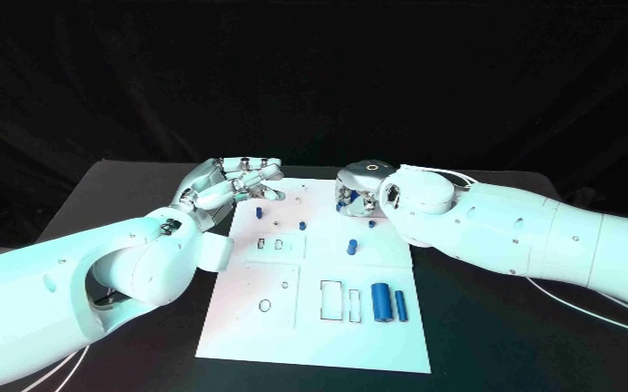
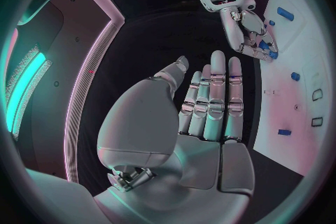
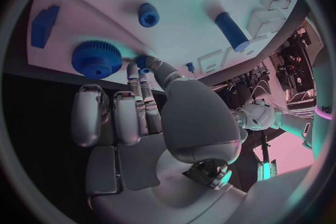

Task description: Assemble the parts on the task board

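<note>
While the left hand (image 1: 236,183) waits flat and empty at the task board's (image 1: 314,338) ten o'clock edge, the right hand (image 1: 364,194) pinches a small blue peg (image 3: 143,61) at one o'clock — apparently to seat it beside the gear (image 3: 97,59).

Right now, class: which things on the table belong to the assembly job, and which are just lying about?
Belongs to the job:
- white board
- blue gear
- two blue cylinders
- small blue pegs
- right hand, fingertips at a small blue piece
- left hand, held open

Lying about:
- nothing I can make out; only the black table
</note>
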`<state>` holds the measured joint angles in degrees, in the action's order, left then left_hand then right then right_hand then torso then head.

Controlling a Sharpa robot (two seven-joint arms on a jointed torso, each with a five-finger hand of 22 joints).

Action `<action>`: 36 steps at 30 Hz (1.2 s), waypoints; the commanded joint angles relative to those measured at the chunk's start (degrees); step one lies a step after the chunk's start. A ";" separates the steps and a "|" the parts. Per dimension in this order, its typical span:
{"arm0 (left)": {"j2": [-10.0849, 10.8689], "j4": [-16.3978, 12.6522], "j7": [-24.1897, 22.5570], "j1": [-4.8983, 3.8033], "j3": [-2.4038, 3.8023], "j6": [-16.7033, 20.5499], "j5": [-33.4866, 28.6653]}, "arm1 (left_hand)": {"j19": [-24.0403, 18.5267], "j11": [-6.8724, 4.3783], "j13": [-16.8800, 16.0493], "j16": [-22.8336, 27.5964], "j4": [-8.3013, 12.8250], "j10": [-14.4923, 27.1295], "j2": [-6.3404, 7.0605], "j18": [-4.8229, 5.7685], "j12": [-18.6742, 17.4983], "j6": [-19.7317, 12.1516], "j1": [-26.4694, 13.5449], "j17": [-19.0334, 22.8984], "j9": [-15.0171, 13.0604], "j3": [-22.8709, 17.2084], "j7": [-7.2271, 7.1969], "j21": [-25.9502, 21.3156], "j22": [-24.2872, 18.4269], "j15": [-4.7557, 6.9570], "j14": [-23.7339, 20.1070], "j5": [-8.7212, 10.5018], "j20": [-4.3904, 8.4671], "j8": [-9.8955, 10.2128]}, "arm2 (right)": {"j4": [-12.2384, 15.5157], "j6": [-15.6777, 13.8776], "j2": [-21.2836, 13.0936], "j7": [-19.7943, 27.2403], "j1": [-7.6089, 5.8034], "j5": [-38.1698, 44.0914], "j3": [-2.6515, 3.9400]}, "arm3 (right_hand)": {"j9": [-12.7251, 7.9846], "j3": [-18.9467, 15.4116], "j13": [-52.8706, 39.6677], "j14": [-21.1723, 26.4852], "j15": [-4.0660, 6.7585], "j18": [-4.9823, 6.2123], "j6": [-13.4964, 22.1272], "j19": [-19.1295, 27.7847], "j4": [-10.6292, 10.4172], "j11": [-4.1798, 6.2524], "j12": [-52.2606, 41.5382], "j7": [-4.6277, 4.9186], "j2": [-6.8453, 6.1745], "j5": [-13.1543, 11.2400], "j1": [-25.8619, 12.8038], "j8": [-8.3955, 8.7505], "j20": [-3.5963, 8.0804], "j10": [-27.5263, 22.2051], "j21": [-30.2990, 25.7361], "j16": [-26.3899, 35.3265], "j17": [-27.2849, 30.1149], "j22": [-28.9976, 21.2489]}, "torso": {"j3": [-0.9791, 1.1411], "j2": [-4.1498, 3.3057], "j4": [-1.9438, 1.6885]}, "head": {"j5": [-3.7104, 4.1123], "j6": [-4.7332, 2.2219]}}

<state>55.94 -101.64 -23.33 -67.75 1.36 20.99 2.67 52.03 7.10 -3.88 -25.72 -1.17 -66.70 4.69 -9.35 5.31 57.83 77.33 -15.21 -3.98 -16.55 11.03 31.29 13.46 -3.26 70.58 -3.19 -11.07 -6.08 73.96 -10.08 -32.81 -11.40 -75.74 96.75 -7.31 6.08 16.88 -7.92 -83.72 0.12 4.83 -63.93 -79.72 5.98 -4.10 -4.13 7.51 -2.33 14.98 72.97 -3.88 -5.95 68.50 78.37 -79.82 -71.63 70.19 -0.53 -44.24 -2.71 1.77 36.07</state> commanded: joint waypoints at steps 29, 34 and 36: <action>0.00 0.46 0.37 -0.15 0.05 0.00 -1.31 | -0.27 0.12 -0.12 -0.72 -0.14 -0.29 -0.60 -1.05 -0.63 0.23 -0.47 -0.42 -0.01 -0.33 0.19 0.40 0.15 -0.04 -0.82 -0.07 0.03 0.45 | -0.23 -14.21 1.88 -3.32 0.12 -1.04 0.01 | 1.82 4.09 -0.29 -3.22 1.15 -1.46 -3.97 -1.33 -0.80 1.03 -0.39 -1.13 -0.97 3.01 0.89 -1.54 0.99 3.05 2.02 -0.85 -0.40 3.69 | -0.09 -0.37 -0.03 | 0.02 -1.49; -0.03 0.45 0.41 -0.15 0.05 0.10 -1.32 | -0.27 0.12 -0.12 -0.72 -0.14 -0.29 -0.60 -1.05 -0.63 0.23 -0.47 -0.42 -0.01 -0.33 0.19 0.40 0.15 -0.04 -0.82 -0.07 0.03 0.45 | -1.61 -16.32 3.58 -4.07 0.11 -0.88 0.02 | 1.83 4.12 -0.29 -3.22 1.15 -1.47 -3.96 -1.35 -0.81 1.03 -0.37 -1.10 -0.98 3.04 0.88 -1.53 1.00 3.06 2.04 -0.85 -0.40 3.72 | -0.10 -0.41 -0.12 | -0.07 -1.43; -0.04 0.43 0.41 -0.15 0.05 0.11 -1.32 | -0.27 0.12 -0.12 -0.72 -0.14 -0.29 -0.60 -1.05 -0.63 0.23 -0.47 -0.42 -0.01 -0.33 0.19 0.40 0.15 -0.04 -0.82 -0.07 0.03 0.45 | -2.01 -16.85 4.17 -4.09 0.12 -0.90 0.02 | 1.84 4.12 -0.29 -3.23 1.14 -1.47 -3.96 -1.36 -0.82 1.02 -0.37 -1.09 -1.00 3.04 0.87 -1.53 1.00 3.07 2.06 -0.88 -0.45 3.75 | -0.07 -0.45 -0.10 | -0.14 -1.45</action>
<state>55.97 -101.11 -22.81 -67.82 1.36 21.19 1.63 52.03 7.10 -3.92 -26.18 -1.17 -66.70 4.45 -9.34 4.99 57.83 77.10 -15.58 -3.98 -16.55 11.03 31.50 13.56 -3.26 70.16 -3.19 -11.07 -5.88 72.17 -23.66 -28.86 -14.18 -75.63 95.04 -7.32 6.62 20.68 -8.16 -84.13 0.94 3.93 -67.34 -80.78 5.21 -3.08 -4.42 6.57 -3.42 17.64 73.55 -5.15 -5.10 71.16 80.20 -80.48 -72.04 73.90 -0.62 -44.64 -2.80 1.71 34.59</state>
